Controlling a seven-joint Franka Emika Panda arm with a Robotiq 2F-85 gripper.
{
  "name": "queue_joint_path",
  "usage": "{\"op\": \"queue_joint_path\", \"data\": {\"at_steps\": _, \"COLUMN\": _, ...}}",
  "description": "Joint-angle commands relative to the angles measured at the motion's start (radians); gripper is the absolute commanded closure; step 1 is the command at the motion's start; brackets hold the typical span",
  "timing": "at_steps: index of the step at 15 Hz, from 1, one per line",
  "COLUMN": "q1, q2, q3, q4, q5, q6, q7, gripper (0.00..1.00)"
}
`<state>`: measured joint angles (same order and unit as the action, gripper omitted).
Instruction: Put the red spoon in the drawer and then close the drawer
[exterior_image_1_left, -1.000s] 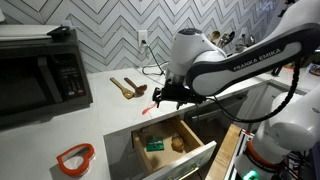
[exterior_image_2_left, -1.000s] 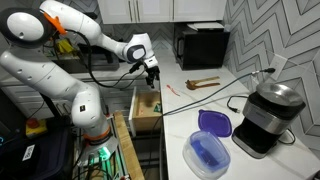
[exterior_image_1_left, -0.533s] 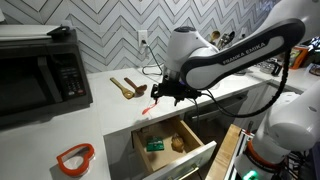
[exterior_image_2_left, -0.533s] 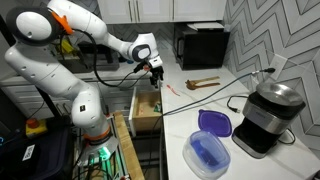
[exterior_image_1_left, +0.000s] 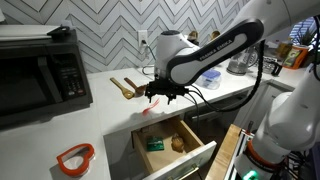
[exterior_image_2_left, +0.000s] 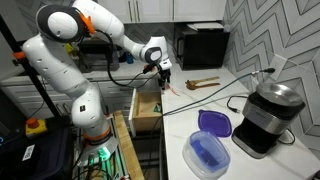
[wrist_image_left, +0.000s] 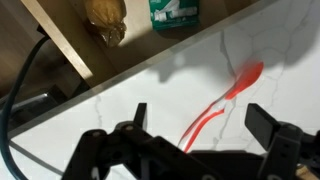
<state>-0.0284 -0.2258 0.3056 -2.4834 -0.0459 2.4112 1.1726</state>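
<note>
Plainly, the pincer (wrist_image_left: 198, 114) is spread wide, and the wrist view shows its two dark fingers (wrist_image_left: 139, 116) standing well apart at the bottom of the frame, holding nothing. Between them in that view lies the red spoon (wrist_image_left: 226, 95), flat on the white marbled tabletop (wrist_image_left: 120, 95), its bowl pointing up and to the right and its thin handle running down towards the gap in the pincer. The fingers do not touch the tabletop. In both exterior views the pincer (exterior_image_1_left: 163, 93) (exterior_image_2_left: 163, 78) points down over the tabletop, with the red spoon (exterior_image_1_left: 148, 108) just beneath it, near the tabletop's front edge. Just beyond that edge the drawer (exterior_image_1_left: 166, 129) (wrist_image_left: 70, 45) stands pulled out, its pale wooden inside showing. A green packet (exterior_image_1_left: 154, 145) (wrist_image_left: 175, 12) and a brown rounded thing (exterior_image_1_left: 178, 143) (wrist_image_left: 105, 20) lie in it, close beside each other. The red spoon is outside the drawer. Further back on the tabletop, near the tiled wall, lie two wooden spoons (exterior_image_1_left: 125, 88) (exterior_image_2_left: 203, 84). A black microwave (exterior_image_1_left: 40, 72) (exterior_image_2_left: 202, 45) stands at the far end, and a red heart-shaped ring (exterior_image_1_left: 75, 157) lies near the tabletop's front edge, well apart from the pincer. In an exterior view a dark appliance (exterior_image_2_left: 264, 115), a purple lid (exterior_image_2_left: 213, 122) and a clear tub (exterior_image_2_left: 208, 153) stand at the near end.
</note>
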Motion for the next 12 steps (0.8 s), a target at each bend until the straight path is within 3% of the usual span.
{"op": "queue_joint_path", "data": {"at_steps": 1, "q1": 0.016, "q2": 0.09, "q3": -0.03, "q4": 0.035, "q5": -0.047, "q6": 0.061, "q7": 0.089, "gripper": 0.0}}
{"op": "queue_joint_path", "data": {"at_steps": 6, "q1": 0.034, "q2": 0.151, "q3": -0.07, "q4": 0.045, "q5": -0.069, "q6": 0.134, "q7": 0.156, "gripper": 0.0}}
{"op": "queue_joint_path", "data": {"at_steps": 7, "q1": 0.038, "q2": 0.158, "q3": -0.076, "q4": 0.047, "q5": -0.078, "q6": 0.14, "q7": 0.17, "gripper": 0.08}}
{"op": "queue_joint_path", "data": {"at_steps": 8, "q1": 0.042, "q2": 0.162, "q3": -0.082, "q4": 0.05, "q5": -0.092, "q6": 0.136, "q7": 0.189, "gripper": 0.26}}
{"op": "queue_joint_path", "data": {"at_steps": 12, "q1": 0.056, "q2": 0.166, "q3": -0.102, "q4": 0.058, "q5": -0.111, "q6": 0.112, "q7": 0.239, "gripper": 0.57}}
